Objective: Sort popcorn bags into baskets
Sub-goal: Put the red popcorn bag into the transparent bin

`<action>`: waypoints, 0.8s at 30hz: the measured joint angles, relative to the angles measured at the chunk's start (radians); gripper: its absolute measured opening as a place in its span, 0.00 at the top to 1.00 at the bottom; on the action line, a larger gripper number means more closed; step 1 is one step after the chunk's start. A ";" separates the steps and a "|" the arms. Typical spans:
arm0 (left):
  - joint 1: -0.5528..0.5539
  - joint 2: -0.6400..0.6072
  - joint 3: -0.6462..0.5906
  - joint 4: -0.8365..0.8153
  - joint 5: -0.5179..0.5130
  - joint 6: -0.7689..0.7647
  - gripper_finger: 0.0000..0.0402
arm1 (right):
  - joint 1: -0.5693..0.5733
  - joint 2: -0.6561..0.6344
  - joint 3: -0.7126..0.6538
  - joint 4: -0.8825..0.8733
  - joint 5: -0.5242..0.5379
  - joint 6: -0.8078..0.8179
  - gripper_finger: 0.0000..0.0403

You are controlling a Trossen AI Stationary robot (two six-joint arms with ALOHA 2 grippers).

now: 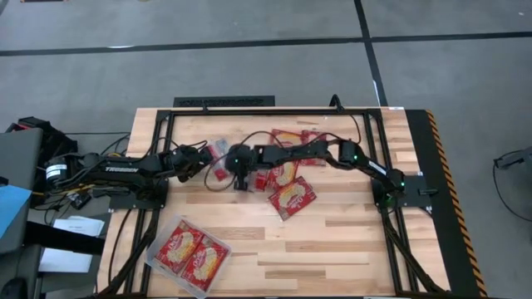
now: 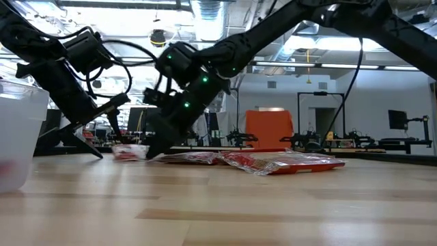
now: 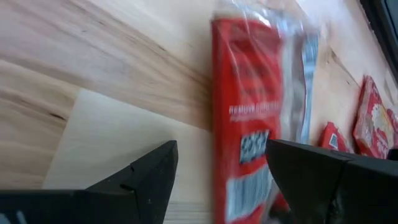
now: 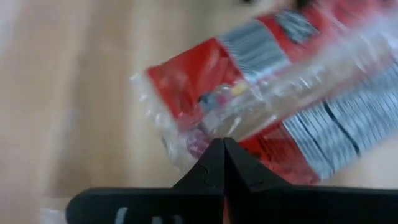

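While both arms meet at centre frame: left gripper jaws spread wide, a popcorn bag between them, ungripped. Right gripper fingertips pressed together over another bag; grasp unclear. Clear basket lower left, holding two bags.

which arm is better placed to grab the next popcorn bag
Left, probably. The left gripper is open with a popcorn bag between its fingers. The right gripper is shut at a bag's edge among the pile.
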 joint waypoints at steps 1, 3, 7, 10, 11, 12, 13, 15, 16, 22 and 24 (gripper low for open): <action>0.000 0.000 0.000 -0.001 0.000 0.006 0.39 | 0.010 0.002 0.007 0.001 -0.001 0.000 0.96; 0.000 0.000 0.000 -0.005 0.000 0.007 0.39 | 0.026 0.005 0.036 -0.017 -0.008 -0.001 0.96; 0.000 0.000 0.000 -0.011 0.001 0.019 0.39 | 0.045 0.009 0.081 -0.033 -0.015 -0.053 0.95; 0.000 0.000 0.000 -0.011 0.010 0.054 0.39 | 0.044 0.005 0.123 -0.073 -0.012 -0.068 0.97; 0.000 0.000 0.000 -0.011 0.013 0.067 0.39 | 0.041 -0.005 0.135 -0.103 -0.011 -0.068 0.97; 0.000 0.000 -0.001 -0.011 0.017 0.081 0.39 | 0.036 -0.017 0.146 -0.124 -0.011 -0.068 0.97; 0.000 0.000 -0.001 -0.010 0.020 0.099 0.39 | 0.031 -0.030 0.160 -0.125 -0.008 -0.068 0.97; 0.000 0.000 -0.001 -0.003 0.028 0.135 0.39 | 0.018 -0.065 0.165 -0.147 -0.008 -0.068 0.97; 0.000 0.000 -0.001 0.000 0.032 0.146 0.39 | 0.011 -0.076 0.166 -0.154 -0.008 -0.066 0.96; 0.000 0.000 -0.001 0.014 0.048 0.202 0.39 | -0.049 -0.070 0.163 -0.201 -0.005 -0.020 0.96; 0.000 0.000 -0.001 0.017 0.053 0.212 0.39 | -0.067 -0.060 0.166 -0.204 -0.005 -0.018 0.97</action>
